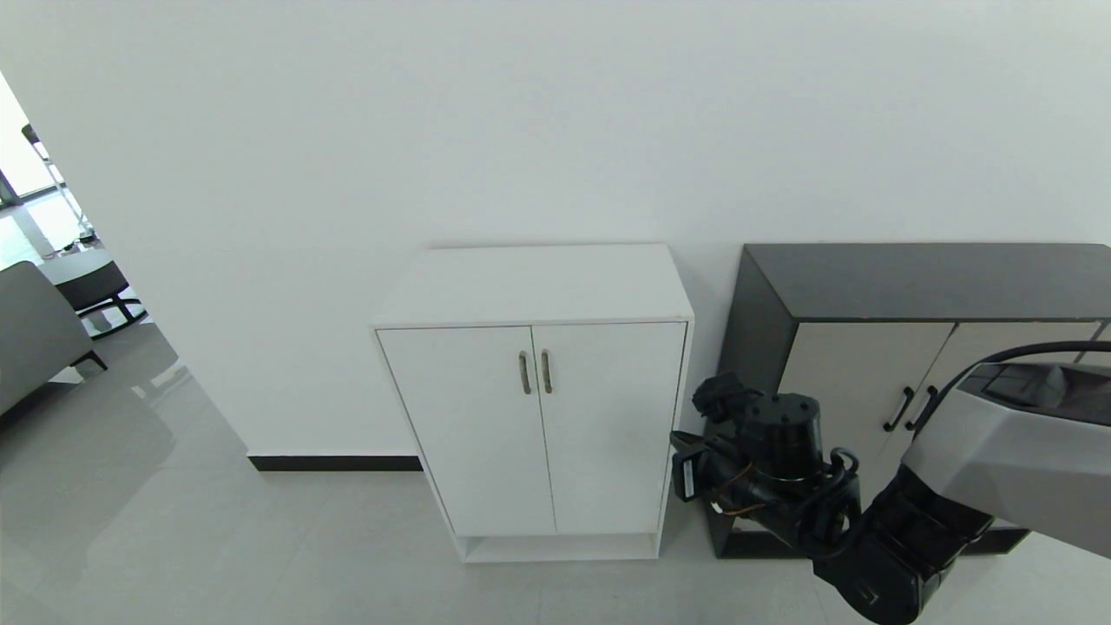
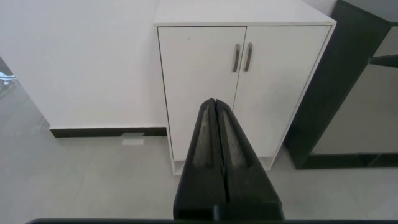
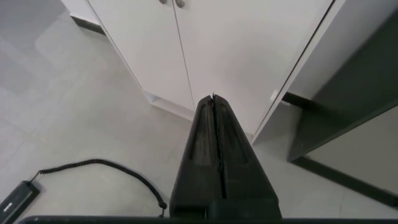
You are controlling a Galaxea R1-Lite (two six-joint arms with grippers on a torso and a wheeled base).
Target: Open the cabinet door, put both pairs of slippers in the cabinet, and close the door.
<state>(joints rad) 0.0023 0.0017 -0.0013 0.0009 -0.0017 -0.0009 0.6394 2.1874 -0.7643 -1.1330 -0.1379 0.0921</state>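
Observation:
The white cabinet [image 1: 534, 295] stands against the wall with both doors closed; its two metal handles [image 1: 535, 371] meet at the centre seam. In the left wrist view my left gripper [image 2: 215, 102] is shut with nothing in it, held out in front of the white cabinet [image 2: 205, 93] and well short of the handles [image 2: 242, 57]. My right gripper [image 1: 686, 469] hangs low beside the cabinet's right side. In the right wrist view it [image 3: 214, 99] is shut and empty, above the floor in front of the lower part of the right door [image 3: 249, 56].
A black cabinet [image 1: 920, 282] with pale doors stands right of the white one, close behind my right arm. A coiled black cable [image 3: 99, 167] and a small black device [image 3: 13, 198] lie on the grey tile floor. Open floor spreads to the left; a chair and table [image 1: 87, 286] stand far left.

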